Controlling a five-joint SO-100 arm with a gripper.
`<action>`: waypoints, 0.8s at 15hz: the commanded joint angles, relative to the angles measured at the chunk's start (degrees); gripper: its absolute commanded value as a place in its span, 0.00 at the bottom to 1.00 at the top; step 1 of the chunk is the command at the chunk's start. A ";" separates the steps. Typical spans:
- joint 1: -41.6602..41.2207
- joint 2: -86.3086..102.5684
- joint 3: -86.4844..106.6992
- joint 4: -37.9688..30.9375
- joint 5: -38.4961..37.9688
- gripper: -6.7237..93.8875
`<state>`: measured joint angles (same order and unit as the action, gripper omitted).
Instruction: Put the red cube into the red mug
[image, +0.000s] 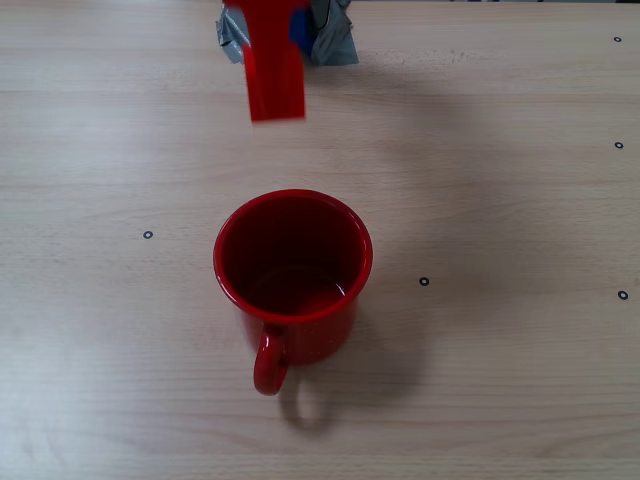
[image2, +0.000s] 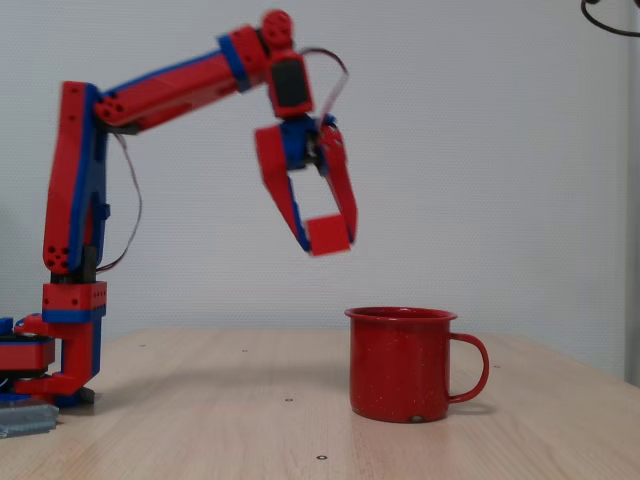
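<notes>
The jaws held the red cube (image2: 328, 235) aloft at center-left of the side-on fixed view, short of the red mug (image2: 400, 364) standing lower right; carrying over and dropping remained.

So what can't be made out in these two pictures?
- Red cube: seen only in the side fixed view; in the top fixed view the gripper covers it.
- Arm: cut off by the top edge in the top view, so the jaws are only partly visible there.
- Red mug inside: hidden by its own wall in the side view.
- Mug's floor: dark, detail unclear.
</notes>
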<state>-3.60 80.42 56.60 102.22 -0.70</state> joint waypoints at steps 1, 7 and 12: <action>-1.58 -2.37 -8.35 -1.58 1.58 0.07; -2.90 -16.08 -16.87 -7.56 2.81 0.07; -3.69 -20.21 -17.31 -13.36 3.16 0.07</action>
<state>-6.42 57.66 43.33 89.38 1.41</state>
